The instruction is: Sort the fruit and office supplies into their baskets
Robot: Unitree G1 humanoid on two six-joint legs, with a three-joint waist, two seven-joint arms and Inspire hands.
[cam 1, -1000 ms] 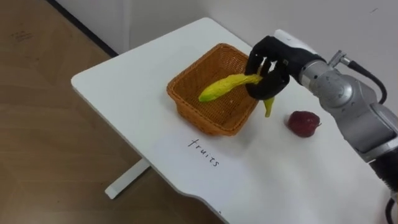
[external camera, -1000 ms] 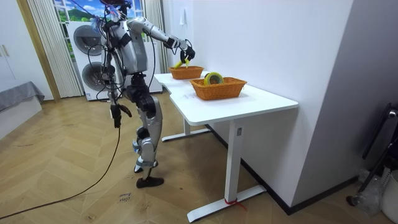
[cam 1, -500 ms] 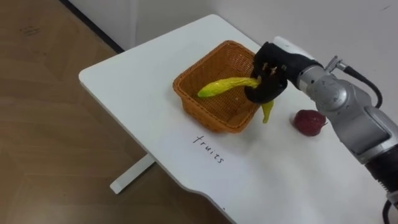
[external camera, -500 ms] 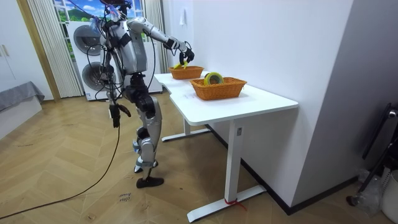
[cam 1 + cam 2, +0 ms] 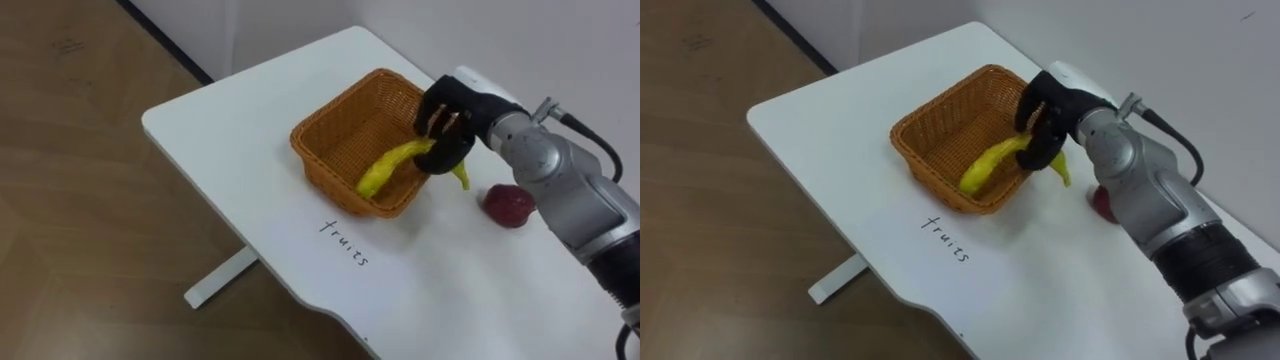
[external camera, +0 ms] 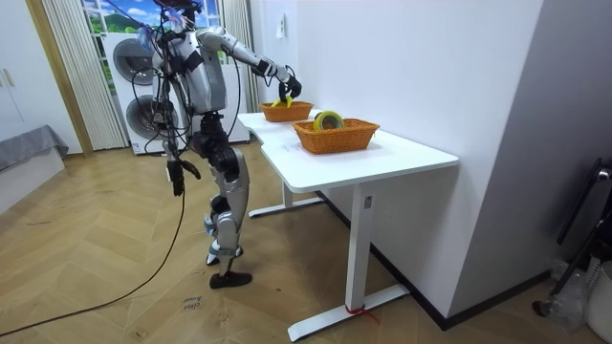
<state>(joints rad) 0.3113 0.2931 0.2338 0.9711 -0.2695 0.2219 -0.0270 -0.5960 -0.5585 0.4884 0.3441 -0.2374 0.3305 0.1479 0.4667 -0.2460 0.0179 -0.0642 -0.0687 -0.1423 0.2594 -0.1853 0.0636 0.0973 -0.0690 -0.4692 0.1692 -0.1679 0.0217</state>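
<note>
A yellow banana (image 5: 384, 171) slants down into the orange wicker fruit basket (image 5: 330, 128), its lower end on the basket floor and its stem end (image 5: 460, 179) poking out past the near right rim. My right hand (image 5: 446, 124) hovers over that rim with its fingers curled round the banana's upper part. Just right of the hand, a dark red apple (image 5: 508, 205) lies on the white table (image 5: 220, 130). In the room view I stand at the table's far end, right hand (image 6: 287, 80) over the far basket (image 6: 287, 112), while my left hand (image 6: 179, 178) hangs by my thigh.
The word "fruits" (image 5: 344, 242) is written on the table in front of the basket. In the room view a second wicker basket (image 6: 337, 136) nearer the camera holds a tape roll (image 6: 328, 120). The table's left edge drops to wooden floor (image 5: 90, 200).
The banana's free end has tipped from level above the basket down onto its floor, and my right hand has lowered a little. The whole picture has shifted slightly.
</note>
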